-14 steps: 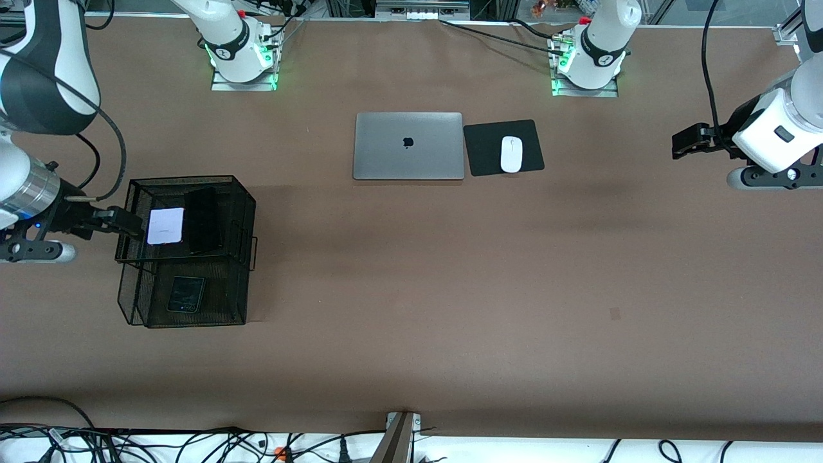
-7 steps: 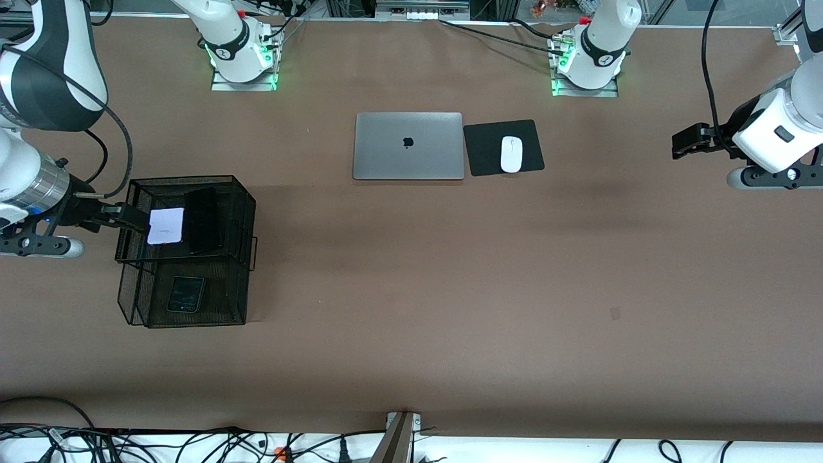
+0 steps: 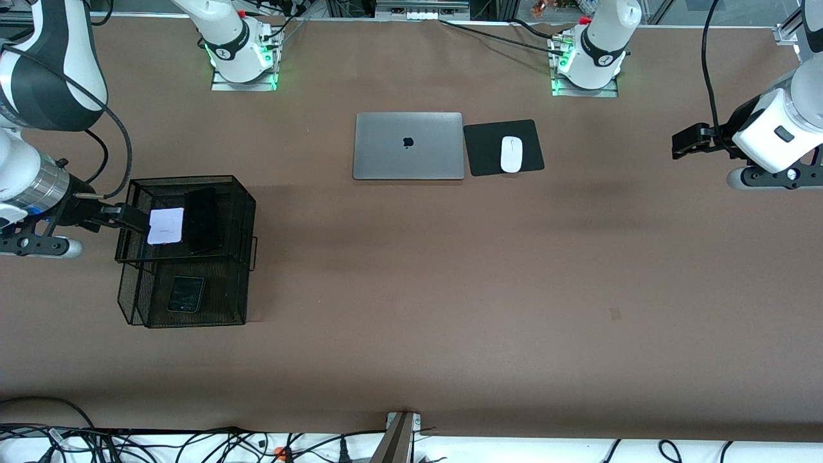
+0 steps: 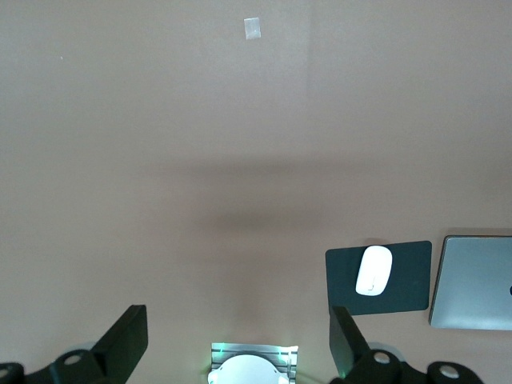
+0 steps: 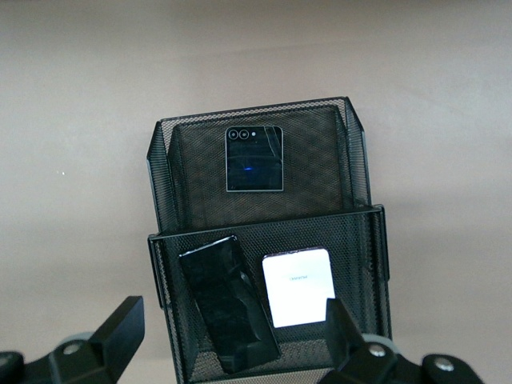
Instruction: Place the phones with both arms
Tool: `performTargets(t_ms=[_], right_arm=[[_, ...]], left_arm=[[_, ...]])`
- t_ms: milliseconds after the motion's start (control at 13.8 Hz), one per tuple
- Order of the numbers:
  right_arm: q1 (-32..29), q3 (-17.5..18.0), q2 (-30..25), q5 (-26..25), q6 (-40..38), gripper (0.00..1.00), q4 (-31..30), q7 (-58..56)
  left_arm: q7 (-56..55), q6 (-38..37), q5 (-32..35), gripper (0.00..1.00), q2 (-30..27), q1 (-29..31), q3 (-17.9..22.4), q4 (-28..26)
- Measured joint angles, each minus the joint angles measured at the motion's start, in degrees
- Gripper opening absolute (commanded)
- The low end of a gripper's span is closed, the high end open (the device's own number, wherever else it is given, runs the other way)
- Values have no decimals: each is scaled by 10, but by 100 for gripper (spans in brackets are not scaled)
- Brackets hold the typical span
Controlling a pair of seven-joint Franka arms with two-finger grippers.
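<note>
We have the table [image 3: 450, 289] almost bare under us, our two arms parked at its two ends. The black mesh rack [image 3: 186, 251] stands at the right arm's end, a two-tier tray directly under and just ahead of our right gripper [image 3: 128, 218], whose fingers are spread wide and grasp nothing. All three phones already lie in that rack: the long black slab [image 5: 229, 302] and the pale-lilac phone [image 5: 298, 286] sit side by side on the upper tier, just below our right fingertips, and the small black phone [image 5: 254, 159] rests in the lower tier, farther out from the hand. Our left gripper [image 3: 691, 140] waits over bare table at the left arm's end, also released and empty, with the silver laptop [image 3: 408, 146] and the white mouse [image 3: 511, 154] on its pad well off toward the middle. We judge the placing done or nearly so; the good move now is to lift our right hand straight up and clear, keeping the spread fingers off the mesh rim so the rack does not shift.
</note>
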Motion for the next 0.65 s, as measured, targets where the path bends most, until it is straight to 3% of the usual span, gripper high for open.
performTargets(t_ms=[654], right_arm=[[0, 2, -1, 32, -14, 100, 2, 12]], left_arm=[[0, 0, 0, 100, 0, 0, 0, 0]])
